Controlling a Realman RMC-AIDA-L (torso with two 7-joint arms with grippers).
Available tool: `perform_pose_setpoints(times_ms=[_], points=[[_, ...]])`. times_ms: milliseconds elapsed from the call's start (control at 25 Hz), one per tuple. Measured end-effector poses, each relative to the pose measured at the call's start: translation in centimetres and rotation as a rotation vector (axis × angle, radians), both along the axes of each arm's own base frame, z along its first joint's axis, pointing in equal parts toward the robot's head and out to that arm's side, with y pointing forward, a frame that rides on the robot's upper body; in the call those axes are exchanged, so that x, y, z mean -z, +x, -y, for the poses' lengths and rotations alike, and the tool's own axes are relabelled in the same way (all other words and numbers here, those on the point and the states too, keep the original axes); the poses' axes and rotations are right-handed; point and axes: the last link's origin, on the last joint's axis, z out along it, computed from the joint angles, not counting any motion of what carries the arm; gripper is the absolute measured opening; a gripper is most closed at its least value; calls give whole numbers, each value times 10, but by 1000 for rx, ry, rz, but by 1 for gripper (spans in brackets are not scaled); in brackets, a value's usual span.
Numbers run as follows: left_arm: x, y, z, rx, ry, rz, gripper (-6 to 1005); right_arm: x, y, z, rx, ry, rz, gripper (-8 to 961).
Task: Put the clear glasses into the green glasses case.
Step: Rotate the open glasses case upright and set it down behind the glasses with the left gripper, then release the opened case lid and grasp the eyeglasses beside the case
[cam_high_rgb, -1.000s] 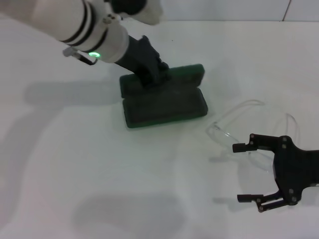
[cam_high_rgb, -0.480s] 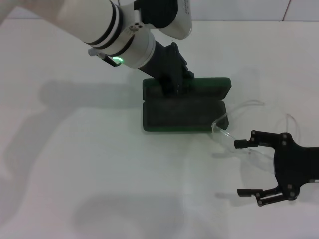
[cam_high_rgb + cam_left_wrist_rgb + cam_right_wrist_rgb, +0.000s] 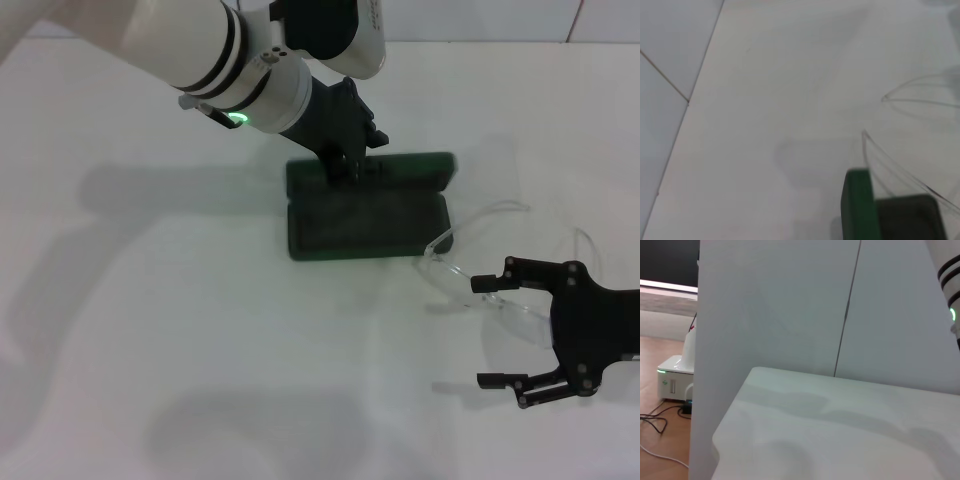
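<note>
- Clear glasses (image 3: 500,262) lying on the white desk (image 3: 150,330) at right, long axis running left to right, lens front toward the near side, temple arms curving away to the far side.
- Right end effector (image 3: 487,334) just near of them and slightly right, fingers spread wide and pointing left; upper fingertip over or touching the lens edge, contact not certain; nothing held.
- Far the nearer of the two arms to the glasses, so probably the one to pick them up.
- Green glasses case (image 3: 366,205) open, just left and far of the glasses, long axis also left to right; left end of the glasses almost touching the case's near right corner.
- Left end effector (image 3: 342,168) at the far left part of the case, at the top edge of the upright lid, apparently steadying it; fingers hidden, open or closed impossible to tell.
- Likely move: short lift and carry leftward and away into the tray, keeping both long axes aligned.
</note>
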Motion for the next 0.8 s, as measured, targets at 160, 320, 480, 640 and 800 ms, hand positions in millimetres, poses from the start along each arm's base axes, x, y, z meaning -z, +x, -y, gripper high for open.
perform_pose_setpoints(times_ms=[160,320,480,640,800], points=[[0,1,0,4,4,-1,247,0,0,-1,2,2,-2,870],[-1,4,-1,11,7,5,305,-2,0,-2,6,9,-3,870],[-5,14,3,16,8,79,364,-8,2,-4,26,36,-18,870],[-16,8,13,-3,16,235,366,-15,0,-8,66,16,-32,869],[-28,-12,33,-19,17,478,368,-25,-5,-12,101,-8,-32,869]])
